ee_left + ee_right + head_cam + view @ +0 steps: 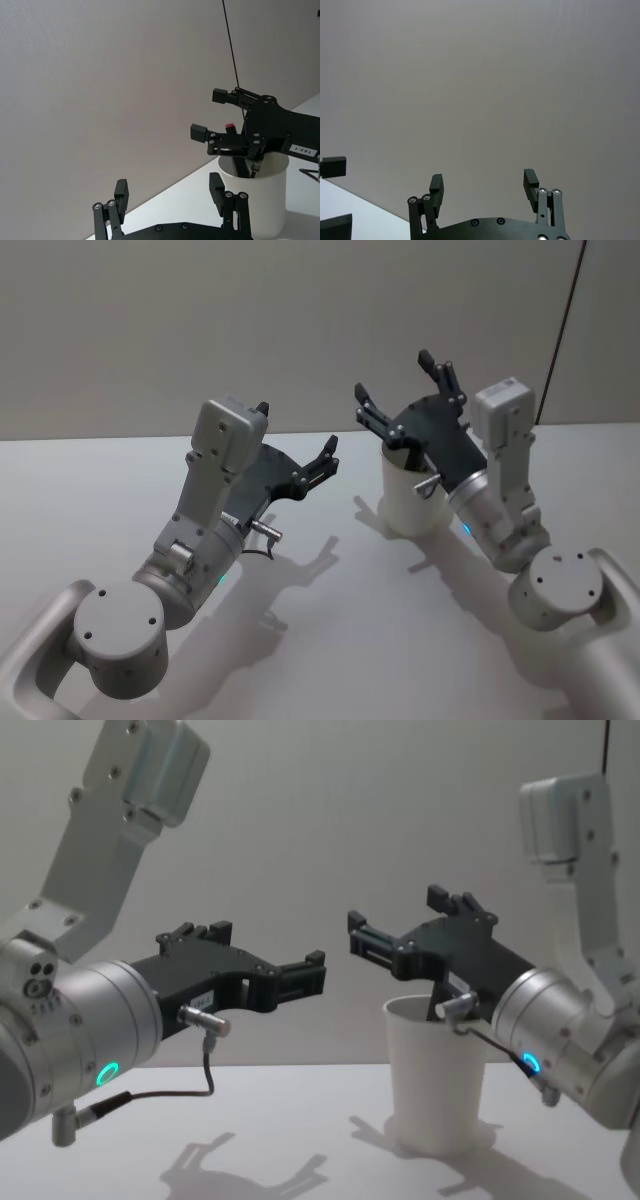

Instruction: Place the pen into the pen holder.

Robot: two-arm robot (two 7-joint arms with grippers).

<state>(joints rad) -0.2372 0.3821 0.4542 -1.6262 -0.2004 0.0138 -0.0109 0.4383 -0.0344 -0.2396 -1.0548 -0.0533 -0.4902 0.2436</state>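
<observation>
Plain white pen holder stands upright on the desk; right tool gapes empty above it, left tool wide open nearby.

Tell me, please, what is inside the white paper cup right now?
In the left wrist view, thin dark rods, apparently a pen, lean inside the pen holder near its rim. The right end effector hangs open above it. The cup's lower interior is covered by its wall.

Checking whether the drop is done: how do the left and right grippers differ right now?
The right gripper hangs directly above the white cup; the left gripper is off to the cup's side, over bare table. In the head view the right gripper sits higher than the left. Both are open and hold nothing. In the left wrist view a dark pen stands inside the cup.
</observation>
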